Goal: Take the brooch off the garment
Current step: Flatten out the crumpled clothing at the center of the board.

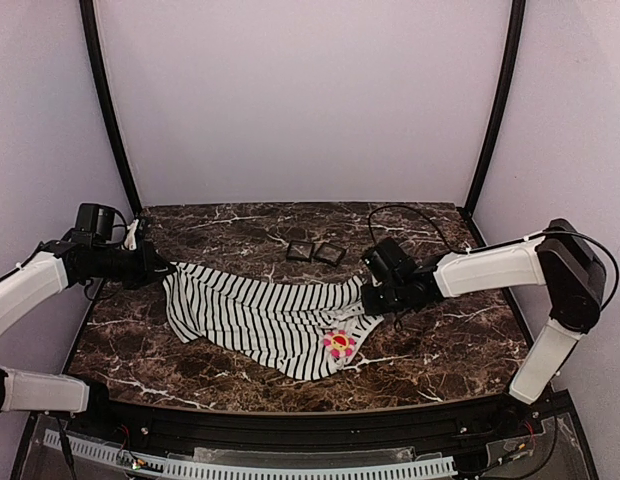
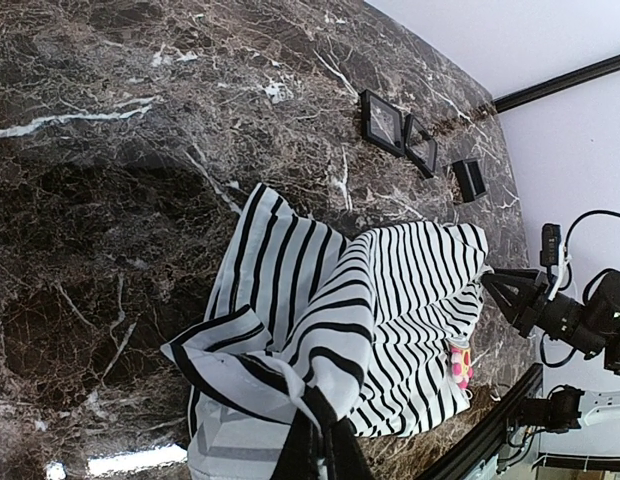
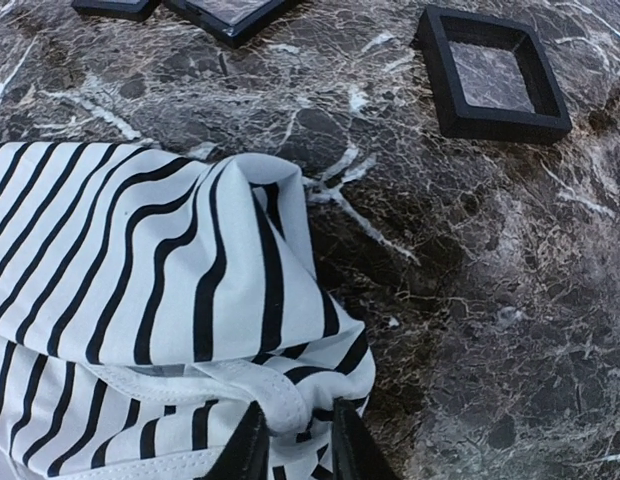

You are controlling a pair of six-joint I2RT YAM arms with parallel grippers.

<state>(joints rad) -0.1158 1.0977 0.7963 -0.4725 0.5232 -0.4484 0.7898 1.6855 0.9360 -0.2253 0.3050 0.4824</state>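
A dark marble tabletop [image 1: 440, 330] with white veins carries small black square frames [image 1: 301, 250]. Two lie side by side near the far edge, and the left wrist view shows a third frame [image 2: 470, 178] close by.

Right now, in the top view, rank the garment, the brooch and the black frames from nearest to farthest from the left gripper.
1. Garment: its left end is pinched in the left gripper.
2. Black frames: mid-table, toward the back.
3. Brooch: pinned near the garment's right front edge, farthest.
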